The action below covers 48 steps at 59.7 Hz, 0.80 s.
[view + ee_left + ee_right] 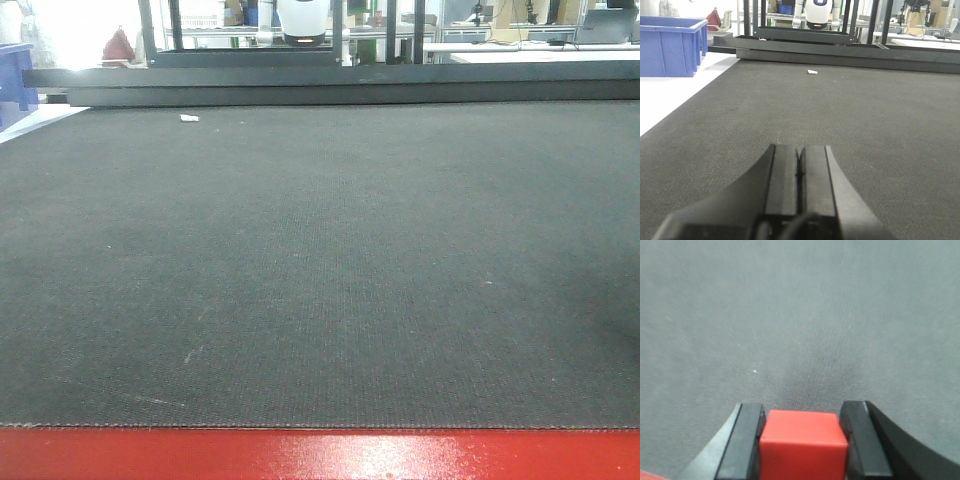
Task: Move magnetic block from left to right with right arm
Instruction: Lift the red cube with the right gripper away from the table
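Over the mat (800, 315), right claw (803, 415) clamped on the magnetic block (803, 445); left claw (799, 150) raised, closed, empty

Mat (320, 260): dark and woven, ran to a red front edge (320, 455).
Back: a black metal frame (330, 75) stood.
Left: a blue bin (670, 45) sat.
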{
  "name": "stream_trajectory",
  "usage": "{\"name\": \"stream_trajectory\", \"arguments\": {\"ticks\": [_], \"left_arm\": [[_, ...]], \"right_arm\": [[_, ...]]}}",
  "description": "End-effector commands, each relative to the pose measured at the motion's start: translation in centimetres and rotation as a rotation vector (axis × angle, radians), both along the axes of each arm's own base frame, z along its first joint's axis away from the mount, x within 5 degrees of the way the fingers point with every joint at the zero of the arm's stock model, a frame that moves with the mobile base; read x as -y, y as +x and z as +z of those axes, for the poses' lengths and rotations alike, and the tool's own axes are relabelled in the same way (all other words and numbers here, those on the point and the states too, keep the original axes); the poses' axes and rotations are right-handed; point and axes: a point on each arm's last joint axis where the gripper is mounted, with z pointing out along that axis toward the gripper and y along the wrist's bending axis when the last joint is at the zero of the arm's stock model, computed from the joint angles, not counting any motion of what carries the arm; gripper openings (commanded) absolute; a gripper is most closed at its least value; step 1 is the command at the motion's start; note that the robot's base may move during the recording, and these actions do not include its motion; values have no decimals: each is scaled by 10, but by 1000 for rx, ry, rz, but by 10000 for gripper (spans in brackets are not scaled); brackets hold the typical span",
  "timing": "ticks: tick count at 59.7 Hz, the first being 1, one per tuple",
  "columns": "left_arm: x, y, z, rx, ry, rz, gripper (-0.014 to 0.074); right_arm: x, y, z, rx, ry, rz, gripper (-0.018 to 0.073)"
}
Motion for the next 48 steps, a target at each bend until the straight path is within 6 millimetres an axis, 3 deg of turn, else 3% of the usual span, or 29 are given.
{"name": "stream_trajectory", "arguments": {"ticks": [1,23,48], "left_arm": [[0,-2,5,93,-11,-3,-116],[0,-2,5,93,-11,-3,-116],[0,-2,5,93,-11,-3,-116]], "right_arm": [[6,-16,25,188,43,13,120],[28,-76,50,436,130,9,120],[30,-82,51,461,139,9,120]]}}
